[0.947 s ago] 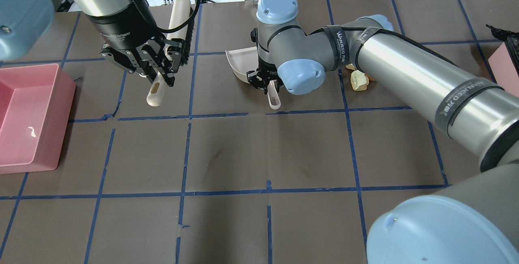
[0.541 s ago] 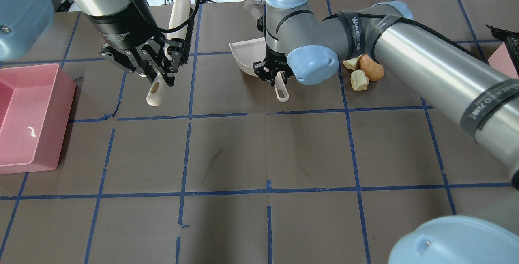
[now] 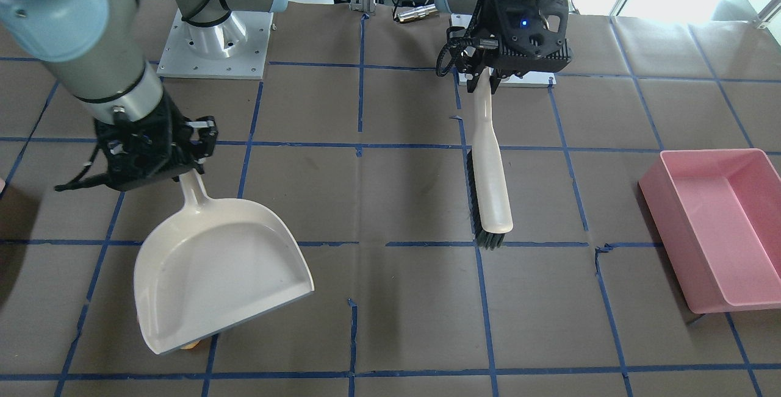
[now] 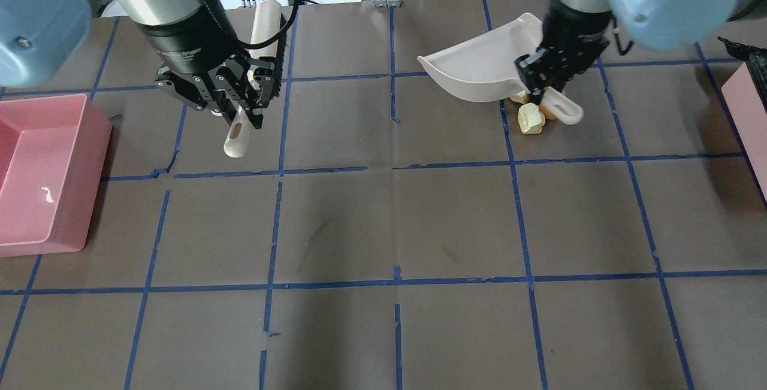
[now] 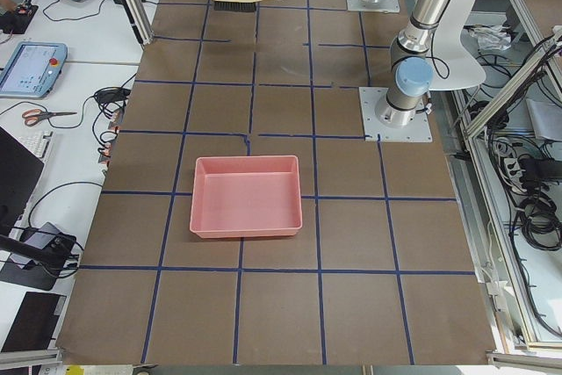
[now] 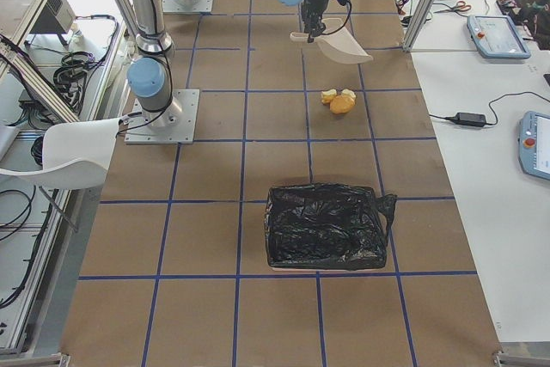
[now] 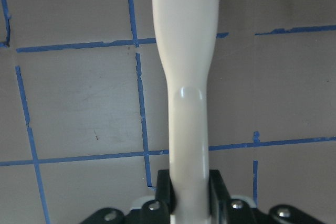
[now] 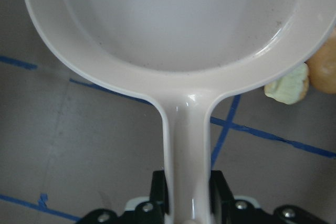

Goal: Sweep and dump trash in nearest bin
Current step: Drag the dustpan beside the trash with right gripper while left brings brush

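Observation:
My right gripper [image 4: 546, 78] is shut on the handle of a cream dustpan [image 4: 479, 69], held tilted above the table; it also shows in the front view [image 3: 213, 275]. The trash lies just below the handle: a pale chunk [image 4: 531, 118], a second one [image 4: 518, 97] and a brown lump [image 4: 549, 114] mostly hidden by the handle. In the right wrist view a pale chunk [image 8: 287, 85] and the brown lump [image 8: 325, 61] lie beside the pan's rim. My left gripper [image 4: 232, 102] is shut on a cream brush [image 3: 491, 177]. The bin [image 4: 748, 105] shows as a pink sliver at the right edge.
A large pink tray [image 4: 36, 174] stands at the table's left edge. A black bag [image 6: 325, 225] lines the bin on the right side. Blue tape lines grid the brown table [image 4: 395, 222].
My right arm has swung the dustpan to the right and turned it, so its handle now sits over the trash. The left gripper with the brush has barely moved.

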Robot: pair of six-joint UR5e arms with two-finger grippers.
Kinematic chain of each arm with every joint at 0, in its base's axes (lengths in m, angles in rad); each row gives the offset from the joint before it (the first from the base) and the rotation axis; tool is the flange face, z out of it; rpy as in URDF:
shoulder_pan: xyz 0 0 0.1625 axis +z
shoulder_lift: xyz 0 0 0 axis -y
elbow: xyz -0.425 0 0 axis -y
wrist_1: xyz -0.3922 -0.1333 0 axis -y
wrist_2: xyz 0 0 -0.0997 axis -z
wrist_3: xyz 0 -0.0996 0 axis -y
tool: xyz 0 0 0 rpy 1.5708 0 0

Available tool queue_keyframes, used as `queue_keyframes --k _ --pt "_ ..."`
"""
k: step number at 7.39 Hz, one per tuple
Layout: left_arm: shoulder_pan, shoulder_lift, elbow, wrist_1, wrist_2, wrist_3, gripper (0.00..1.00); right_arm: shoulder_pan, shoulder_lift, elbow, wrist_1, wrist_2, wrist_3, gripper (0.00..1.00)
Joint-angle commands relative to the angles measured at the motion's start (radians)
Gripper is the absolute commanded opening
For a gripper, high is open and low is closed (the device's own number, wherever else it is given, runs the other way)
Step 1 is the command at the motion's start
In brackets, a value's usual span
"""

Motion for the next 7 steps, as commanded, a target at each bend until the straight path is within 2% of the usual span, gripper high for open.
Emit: queue_keyframes --k 1,2,3,4,5,7 --pt "-0.023 -0.03 -0.004 0.047 -0.048 -0.112 0.0 -0.223 -0.033 0.003 0.073 -0.028 -0.448 0.15" --pt "-0.093 -0.077 0.014 0.089 -0.045 -0.128 0.0 -0.315 -0.026 0.004 0.054 -0.052 -0.631 0.16" --pt "-0.185 -0.142 0.019 0.202 -0.031 -0.195 0.0 -0.389 -0.001 0.013 0.003 -0.074 -0.82 0.17" --pt "-0.247 -0.206 0.045 0.261 -0.03 -0.236 0.0 -0.447 0.055 0.035 -0.101 -0.074 -1.01 0.17" --pt "-0.287 -0.302 0.113 0.271 -0.033 -0.255 0.0 -0.503 0.127 0.05 -0.203 -0.076 -1.085 0.17" --pt "-0.374 -0.538 0.35 0.26 -0.03 -0.267 0.0 -0.506 0.236 0.055 -0.351 -0.071 -1.12 0.18"
